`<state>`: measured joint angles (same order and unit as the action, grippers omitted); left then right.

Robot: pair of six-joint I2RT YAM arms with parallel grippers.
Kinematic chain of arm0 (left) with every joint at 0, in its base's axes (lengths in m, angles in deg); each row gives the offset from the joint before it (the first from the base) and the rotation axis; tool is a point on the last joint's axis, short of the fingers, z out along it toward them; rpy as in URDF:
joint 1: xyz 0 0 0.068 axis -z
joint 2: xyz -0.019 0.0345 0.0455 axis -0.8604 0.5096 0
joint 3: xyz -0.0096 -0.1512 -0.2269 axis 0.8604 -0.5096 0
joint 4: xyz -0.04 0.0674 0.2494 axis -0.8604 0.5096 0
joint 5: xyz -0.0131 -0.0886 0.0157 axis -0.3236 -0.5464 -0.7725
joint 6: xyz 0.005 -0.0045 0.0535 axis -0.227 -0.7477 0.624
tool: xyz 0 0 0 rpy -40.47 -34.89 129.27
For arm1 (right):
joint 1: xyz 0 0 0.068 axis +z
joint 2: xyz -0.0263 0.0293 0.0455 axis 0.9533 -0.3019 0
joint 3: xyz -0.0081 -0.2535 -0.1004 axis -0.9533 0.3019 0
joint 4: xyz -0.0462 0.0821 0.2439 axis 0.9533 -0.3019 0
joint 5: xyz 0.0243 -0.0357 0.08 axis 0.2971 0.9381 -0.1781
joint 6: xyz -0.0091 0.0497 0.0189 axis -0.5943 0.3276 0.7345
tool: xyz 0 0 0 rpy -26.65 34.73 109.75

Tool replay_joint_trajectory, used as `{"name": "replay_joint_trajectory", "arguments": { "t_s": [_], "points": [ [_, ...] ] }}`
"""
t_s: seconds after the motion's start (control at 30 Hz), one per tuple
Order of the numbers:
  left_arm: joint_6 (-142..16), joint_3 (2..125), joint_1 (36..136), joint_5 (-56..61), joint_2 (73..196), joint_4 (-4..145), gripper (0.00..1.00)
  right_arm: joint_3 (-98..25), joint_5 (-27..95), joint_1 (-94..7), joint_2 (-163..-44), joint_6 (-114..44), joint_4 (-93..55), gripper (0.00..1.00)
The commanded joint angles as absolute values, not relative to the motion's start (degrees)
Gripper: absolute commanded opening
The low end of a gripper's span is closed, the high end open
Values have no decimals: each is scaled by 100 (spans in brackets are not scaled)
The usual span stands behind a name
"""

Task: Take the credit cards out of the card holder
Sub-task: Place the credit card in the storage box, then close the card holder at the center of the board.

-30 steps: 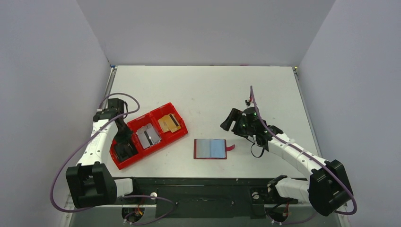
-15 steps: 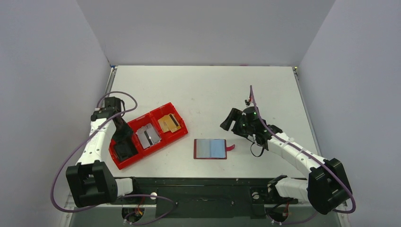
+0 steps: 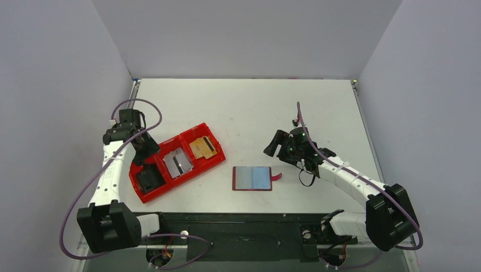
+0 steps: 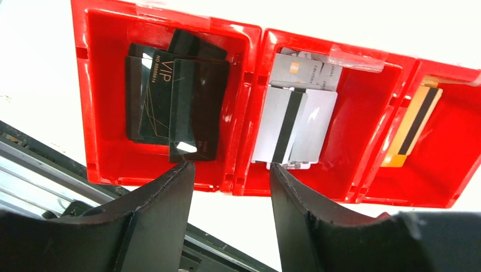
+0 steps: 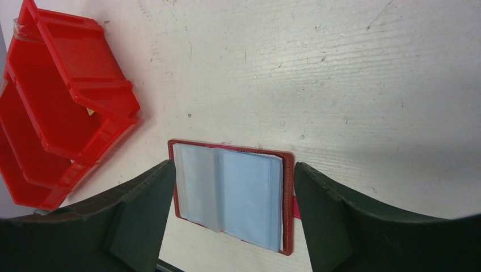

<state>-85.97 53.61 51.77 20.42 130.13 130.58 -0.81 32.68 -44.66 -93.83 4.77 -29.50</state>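
Now the left end effector (image 4: 230,170), jaws partly spread and empty, hangs above the red tray (image 4: 253,68), where gold credit cards (image 4: 411,126) lie sorted in its end compartment; that arm arches high. Meanwhile the right end effector (image 5: 232,164), wide and empty, points down at the card holder (image 5: 232,195), spread flat on the surface (image 5: 340,68) with pockets upward, forearm stretched inward.

Two slim arms here, the left arm (image 3: 110,173) and the right arm (image 3: 349,180), both in white shells with black joints, each with a chunky black block (image 3: 108,224) at the shoulder. A purple cable (image 3: 136,105) loops along each one. Small green lights (image 3: 306,136) glow on the right wrist. The left gripper (image 4: 230,165) and right gripper (image 5: 232,165) carry broad, curved, matte black fingers (image 4: 159,221).
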Motion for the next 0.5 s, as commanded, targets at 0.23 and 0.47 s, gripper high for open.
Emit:
{"name": "replay_joint_trajectory", "arguments": {
  "t_s": [0.23, 0.47],
  "points": [
    [-8853, 5669, 6374, 1452, 12903, 12825, 52, -397, 3691, -4233, -9554, 281, -3336, 71],
    [-9113, 5921, 7775, 1209, 13279, 12399, 52, -161, 4147, -4152, -9251, 298, -3671, 71]
  ]
}}
